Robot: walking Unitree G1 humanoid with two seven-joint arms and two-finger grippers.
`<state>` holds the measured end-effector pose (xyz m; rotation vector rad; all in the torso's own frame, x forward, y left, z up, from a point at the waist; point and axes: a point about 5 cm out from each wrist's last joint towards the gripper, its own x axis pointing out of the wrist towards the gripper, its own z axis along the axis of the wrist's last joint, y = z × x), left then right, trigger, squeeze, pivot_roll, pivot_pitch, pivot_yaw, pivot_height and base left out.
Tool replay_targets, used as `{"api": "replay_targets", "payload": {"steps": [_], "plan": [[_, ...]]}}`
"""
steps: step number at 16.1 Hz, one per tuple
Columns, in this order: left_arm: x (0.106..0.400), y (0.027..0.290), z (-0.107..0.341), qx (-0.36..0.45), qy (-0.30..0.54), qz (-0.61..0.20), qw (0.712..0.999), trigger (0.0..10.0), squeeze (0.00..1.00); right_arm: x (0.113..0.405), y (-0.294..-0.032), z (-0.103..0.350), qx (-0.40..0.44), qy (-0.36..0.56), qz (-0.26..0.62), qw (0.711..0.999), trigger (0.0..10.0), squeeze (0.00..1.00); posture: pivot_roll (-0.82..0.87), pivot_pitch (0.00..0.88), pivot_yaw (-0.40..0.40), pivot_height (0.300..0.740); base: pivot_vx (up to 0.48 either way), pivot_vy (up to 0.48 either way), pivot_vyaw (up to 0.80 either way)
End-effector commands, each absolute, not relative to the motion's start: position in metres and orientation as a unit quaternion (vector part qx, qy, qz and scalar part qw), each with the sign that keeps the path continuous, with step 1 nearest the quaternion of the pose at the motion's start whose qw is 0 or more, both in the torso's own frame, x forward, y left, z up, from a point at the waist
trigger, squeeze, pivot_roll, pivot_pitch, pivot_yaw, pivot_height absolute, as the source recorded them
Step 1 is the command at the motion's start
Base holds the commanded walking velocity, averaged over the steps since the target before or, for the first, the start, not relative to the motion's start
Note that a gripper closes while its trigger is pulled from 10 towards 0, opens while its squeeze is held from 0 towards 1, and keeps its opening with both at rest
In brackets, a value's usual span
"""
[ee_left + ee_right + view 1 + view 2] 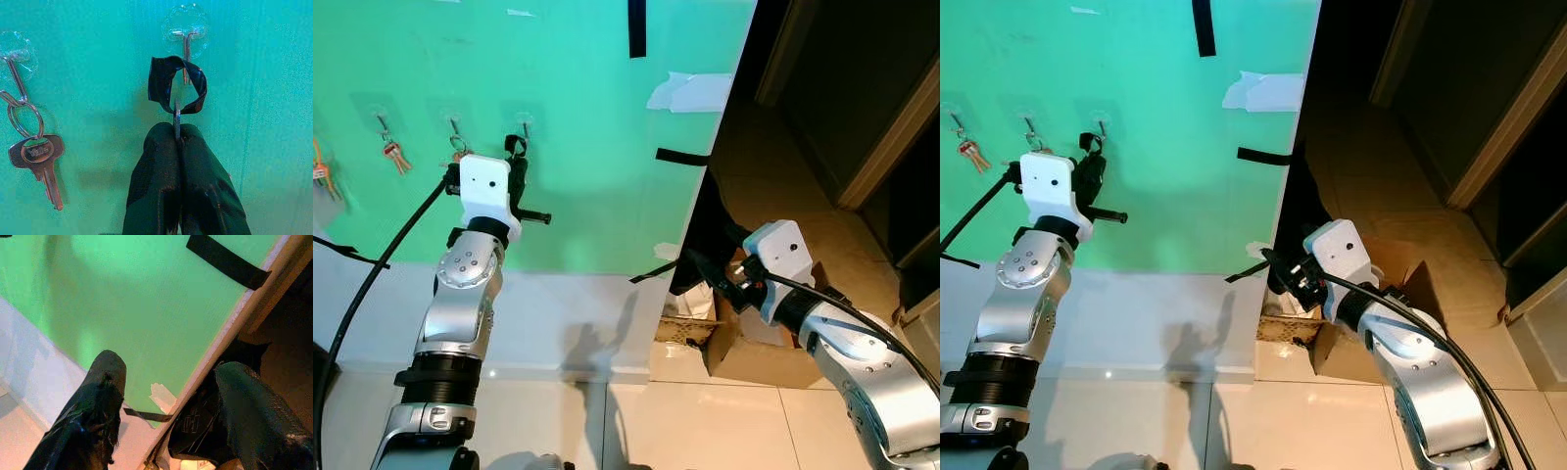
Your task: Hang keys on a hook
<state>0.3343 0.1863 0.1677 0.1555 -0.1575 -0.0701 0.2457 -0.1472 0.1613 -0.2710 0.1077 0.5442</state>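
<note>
My left gripper (177, 128) is raised against the green wall (587, 117) and shut on a key (176, 117) seen edge-on. The key's black strap loop (177, 90) lies over the shaft of a clear stick-on hook (186, 49). I cannot tell whether the loop rests on the hook. In the left eye view this gripper (516, 157) sits right under the rightmost hook (523, 125). The neighbouring hook (14, 68) holds a ring with a copper-coloured key (38, 156). My right gripper (171, 396) is by the wall's edge, open and holding nothing.
Further left hang more keys (395, 155) and an orange set (321, 166). Black tape strips (637, 27) mark the wall. A cardboard box (759, 357) sits on the tiled floor by a dark doorway (862, 88) on the right.
</note>
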Motion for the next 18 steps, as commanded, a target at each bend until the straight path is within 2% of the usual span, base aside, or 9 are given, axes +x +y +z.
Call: {"api": "replay_targets", "payload": {"steps": [1, 3, 4, 5, 14, 16, 17, 18], "plan": [[0.335, 0.185, 0.163, 0.085, -0.064, -0.038, 0.994, 10.0, 0.0, 0.247, -0.148, 0.166, -0.142, 0.044, 0.27, 0.951, 10.0, 0.0, -0.13, 0.0, -0.046, 0.74, 0.0, 0.0, 0.0], [0.334, 0.185, 0.161, 0.081, -0.062, -0.042, 0.994, 10.0, 0.0, 0.248, -0.148, 0.166, -0.143, 0.043, 0.27, 0.951, 10.0, 0.0, -0.12, 0.0, -0.047, 0.74, 0.0, 0.0, 0.0], [0.334, 0.186, 0.161, 0.085, -0.061, -0.044, 0.994, 10.0, 0.09, 0.248, -0.148, 0.166, -0.143, 0.042, 0.27, 0.951, 10.0, 0.0, -0.12, 0.0, -0.046, 0.74, 0.0, 0.0, 0.0], [0.333, 0.185, 0.161, 0.081, -0.062, -0.049, 0.994, 10.0, 1.0, 0.248, -0.148, 0.166, -0.143, 0.042, 0.27, 0.951, 10.0, 0.0, -0.12, 0.0, -0.047, 0.74, 0.0, 0.0, 0.0], [0.315, 0.195, 0.156, 0.079, -0.059, -0.057, 0.993, 10.0, 1.0, 0.249, -0.142, 0.158, -0.125, 0.047, 0.267, 0.955, 10.0, 0.0, -0.09, 0.0, -0.03, 0.74, 0.0, 0.0, 0.0], [0.298, 0.194, 0.153, 0.091, -0.054, -0.065, 0.992, 10.0, 1.0, 0.248, -0.157, 0.142, -0.099, 0.082, 0.191, 0.973, 10.0, 0.0, -0.09, 0.0, -0.02, 0.74, 0.0, 0.0, 0.0], [0.283, 0.187, 0.15, 0.096, -0.045, -0.089, 0.99, 10.0, 1.0, 0.245, -0.169, 0.128, -0.066, 0.117, 0.126, 0.983, 10.0, 0.0, -0.09, 0.0, -0.012, 0.74, 0.0, 0.0, 0.0], [0.277, 0.182, 0.148, 0.095, -0.038, -0.105, 0.989, 10.0, 1.0, 0.243, -0.171, 0.123, -0.05, 0.124, 0.104, 0.986, 10.0, 0.0, -0.09, 0.0, -0.012, 0.74, 0.0, 0.0, 0.0]]}}
